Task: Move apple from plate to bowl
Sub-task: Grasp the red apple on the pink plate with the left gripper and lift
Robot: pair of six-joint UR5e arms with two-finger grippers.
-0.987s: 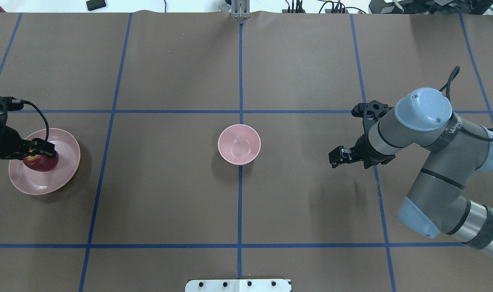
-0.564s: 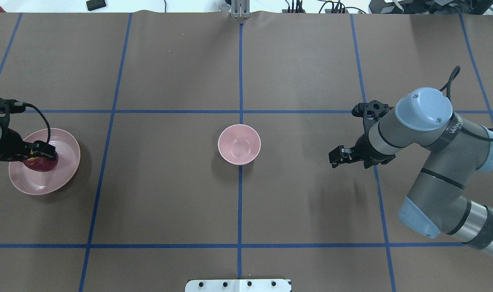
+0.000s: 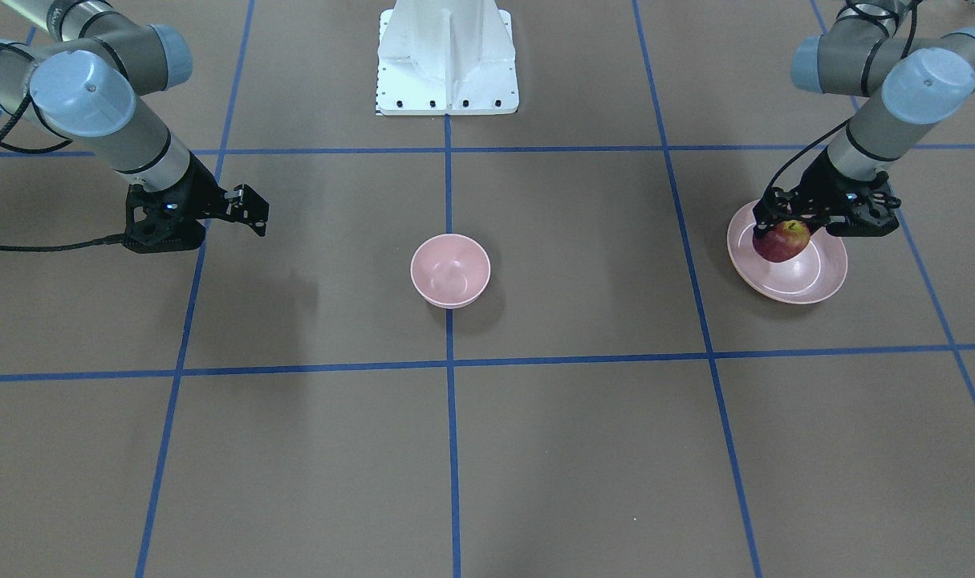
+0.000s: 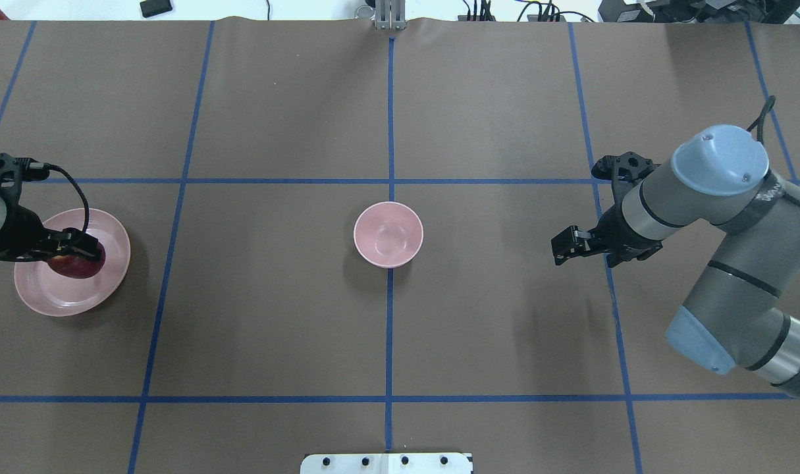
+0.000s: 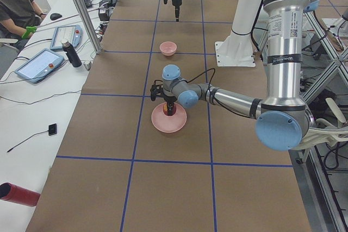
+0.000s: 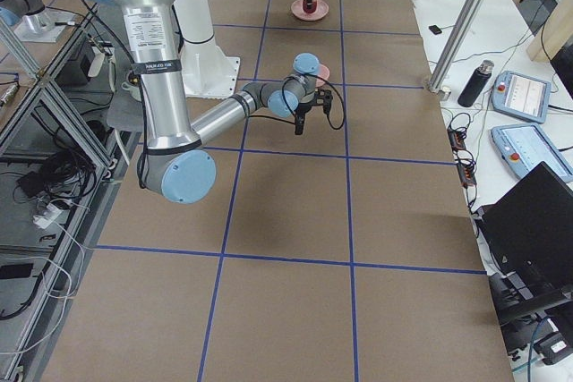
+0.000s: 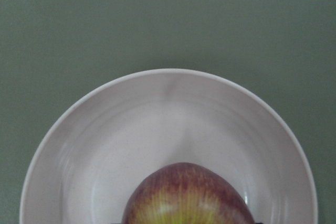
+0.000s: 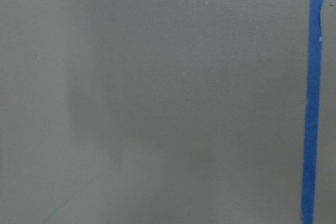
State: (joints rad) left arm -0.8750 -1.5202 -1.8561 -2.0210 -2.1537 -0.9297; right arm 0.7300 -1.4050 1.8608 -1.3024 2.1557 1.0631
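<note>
The dark-red apple (image 4: 78, 266) with a yellow patch is clamped in my left gripper (image 4: 77, 253), held just above the wide pale-pink plate (image 4: 44, 296) at the table's left end. In the front-facing view the apple (image 3: 782, 241) hangs under the gripper (image 3: 784, 223) over the plate's (image 3: 816, 281) middle. The left wrist view shows the apple (image 7: 189, 195) close up with the plate (image 7: 105, 140) below. The small deep pink bowl (image 4: 388, 234) stands empty at the table's centre. My right gripper (image 4: 563, 246) hovers right of the bowl, open and empty.
Blue tape lines (image 4: 390, 329) grid the brown table cover. The robot's white base plate (image 3: 447, 64) is on the near side of the bowl. An operator (image 5: 16, 4), tablets and a bottle (image 5: 70, 52) are on a side table beyond the far edge.
My left gripper has shifted slightly toward the table's centre with the apple in it. My right arm has drawn back a little, away from the bowl.
</note>
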